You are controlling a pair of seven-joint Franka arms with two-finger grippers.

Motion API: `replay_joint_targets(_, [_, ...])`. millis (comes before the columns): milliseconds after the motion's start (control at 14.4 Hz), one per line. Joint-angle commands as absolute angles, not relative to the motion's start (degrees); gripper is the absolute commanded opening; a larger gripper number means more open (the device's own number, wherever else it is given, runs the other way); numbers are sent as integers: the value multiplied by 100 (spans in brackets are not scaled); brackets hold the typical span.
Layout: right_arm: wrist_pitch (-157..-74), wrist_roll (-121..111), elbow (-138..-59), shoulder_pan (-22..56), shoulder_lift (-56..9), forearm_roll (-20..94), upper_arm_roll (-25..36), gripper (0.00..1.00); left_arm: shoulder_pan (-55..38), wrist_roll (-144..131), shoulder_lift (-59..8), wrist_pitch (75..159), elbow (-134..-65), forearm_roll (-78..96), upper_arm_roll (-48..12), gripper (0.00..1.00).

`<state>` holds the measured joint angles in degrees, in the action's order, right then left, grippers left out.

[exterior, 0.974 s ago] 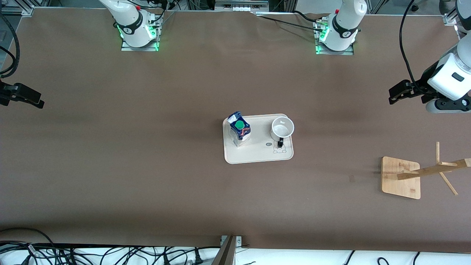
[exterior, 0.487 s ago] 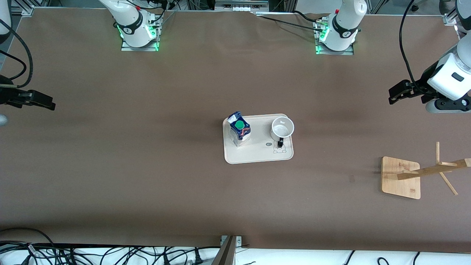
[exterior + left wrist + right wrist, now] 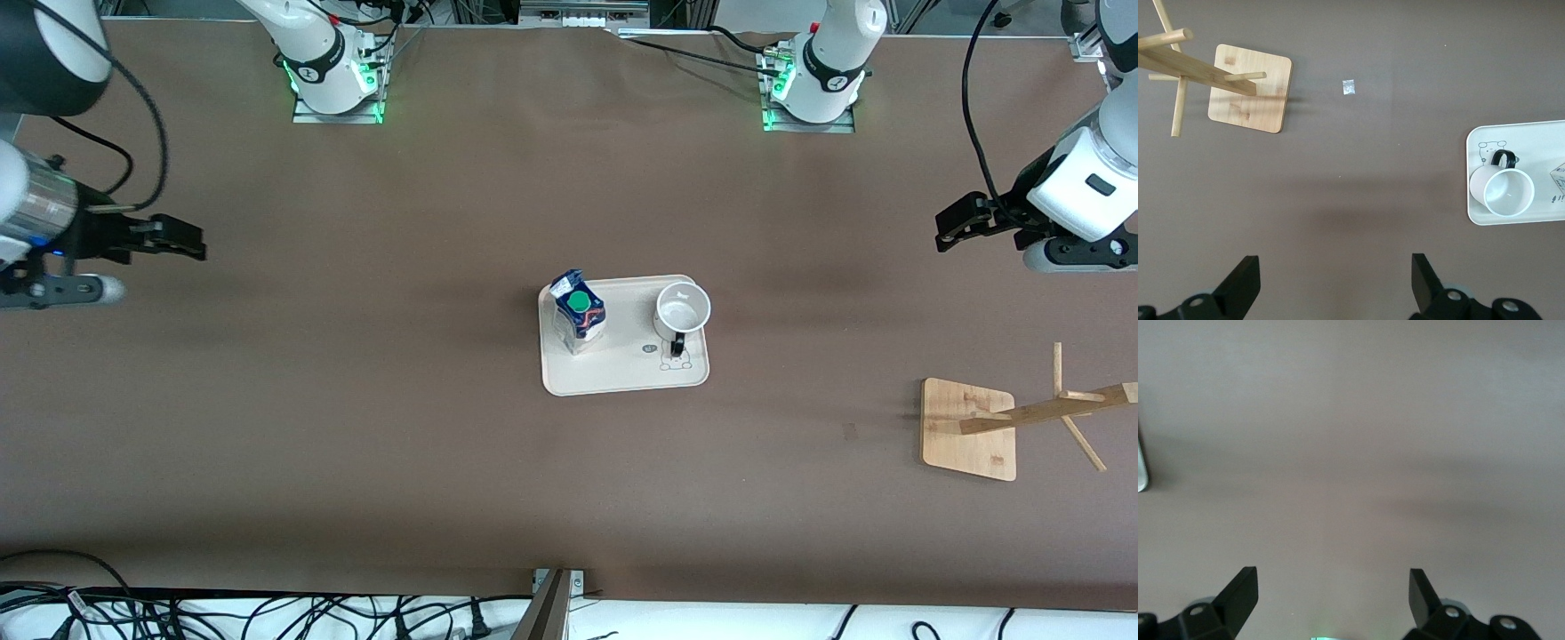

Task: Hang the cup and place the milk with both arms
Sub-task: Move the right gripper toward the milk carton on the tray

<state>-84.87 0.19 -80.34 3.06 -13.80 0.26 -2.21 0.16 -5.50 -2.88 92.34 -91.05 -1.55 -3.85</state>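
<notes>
Now my right gripper [image 3: 191, 246] has slid in from the table's edge since a second ago and hangs over bare brown tabletop at the right arm's end, its black fingers spread wide and holding nothing; my left gripper [image 3: 949, 233] has barely shifted and hangs over the left arm's end, fingers just as wide and empty — in the left wrist view the two fingers [image 3: 1426, 277] stand far apart over the table [image 3: 356, 427]. Nothing on the table has moved. The tray [image 3: 622, 378], a pale rounded rectangle with a raised lip, lies in the middle, and both task things stand on it. The milk [image 3: 578, 313] stands upright toward the right arm's end of the tray: a small gable-top carton, dark blue above, white below, with a round green cap. The cup [image 3: 683, 311] — glossy white, round-mouthed, upright — stands toward the left arm's end, its thin black handle turned toward the front camera. The wooden rack [image 3: 969, 428], a square base with a pegged post, stands well apart near the left arm's end.
</notes>
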Motion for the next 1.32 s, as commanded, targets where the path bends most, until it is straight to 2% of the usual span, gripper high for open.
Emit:
replay_joint_targets(0, [-8639, 18, -7980, 544, -1634, 359, -219, 100, 18, -545, -343, 9229, -8974, -79, -396, 100])
replay_joint_targets(418, [-9509, 123, -7998, 1247, -2039, 580, -228, 100, 18, -545, -343, 9229, -8974, -79, -396, 100])
replay_joint_targets(835, [-9606, 114, -7998, 1941, -2433, 580, -220, 100, 18, -545, -343, 9229, -8974, -79, -396, 100])
replay_joint_targets(1253, [-10089, 562, -7998, 2794, -2873, 536, -220, 100, 18, -545, -343, 9229, -8974, -79, -396, 100])
